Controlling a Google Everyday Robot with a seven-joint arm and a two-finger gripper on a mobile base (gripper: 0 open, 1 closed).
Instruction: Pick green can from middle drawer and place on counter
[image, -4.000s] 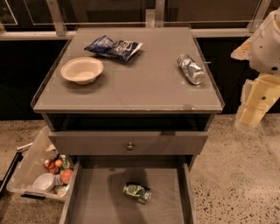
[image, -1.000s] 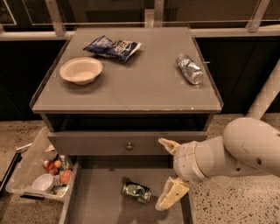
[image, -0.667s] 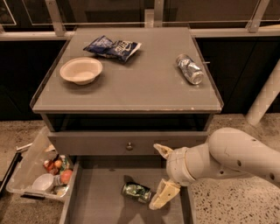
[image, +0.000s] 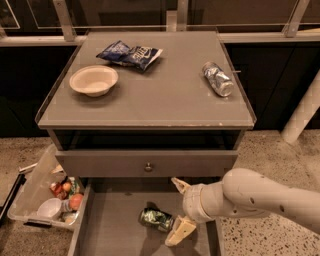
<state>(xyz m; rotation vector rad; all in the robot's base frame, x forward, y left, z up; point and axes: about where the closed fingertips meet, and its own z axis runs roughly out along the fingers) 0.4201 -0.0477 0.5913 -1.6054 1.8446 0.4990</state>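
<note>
The green can (image: 155, 219) lies on its side on the floor of the open middle drawer (image: 107, 231), near the middle. My gripper (image: 177, 210) comes in from the right on a white arm and sits just right of the can, low inside the drawer. Its fingers are open, one pale finger (image: 179, 186) behind the can and the other (image: 180, 231) in front of it, with the can's right end between them. The counter (image: 150, 95) lies above, flat and grey.
On the counter stand a beige bowl (image: 93, 80), a blue chip bag (image: 130, 53) and a silver-and-blue can (image: 218, 78) lying on its side. A grey drawer front with a round knob (image: 148, 166) sits above the open drawer. A clear bin of items (image: 47, 197) stands on the floor at the left.
My arm has swung in from the right and down into the drawer. The gripper has moved left toward the green can, and its fingers now straddle the can's right end. The can has not moved.
</note>
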